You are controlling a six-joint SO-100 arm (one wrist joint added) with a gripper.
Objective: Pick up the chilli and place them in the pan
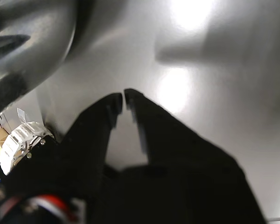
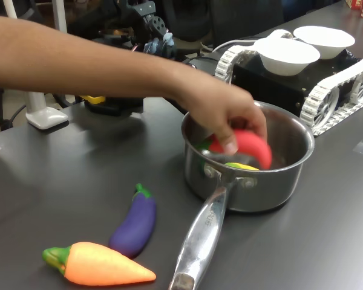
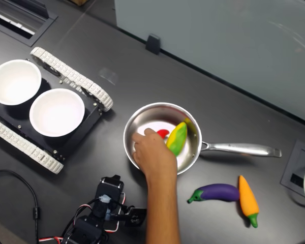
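Observation:
A person's hand (image 2: 230, 115) reaches into the steel pan (image 2: 290, 181) and holds the red chilli (image 2: 251, 145) just above its bottom. In the second exterior view the chilli (image 3: 162, 133) shows only as a red patch by the fingers inside the pan (image 3: 142, 114). A yellow-green corn toy (image 3: 177, 138) also lies in the pan. My gripper (image 1: 123, 99) is shut with nothing between its black fingers, over bare grey table. The arm (image 3: 109, 203) sits folded at the second exterior view's lower left, apart from the pan.
A purple aubergine (image 2: 135, 220) and an orange carrot (image 2: 103, 266) lie beside the pan's long handle (image 2: 199, 241). Two white bowls (image 3: 15, 81) (image 3: 57, 112) rest on a tracked vehicle (image 3: 71, 76). The person's forearm (image 3: 160, 213) crosses next to my arm.

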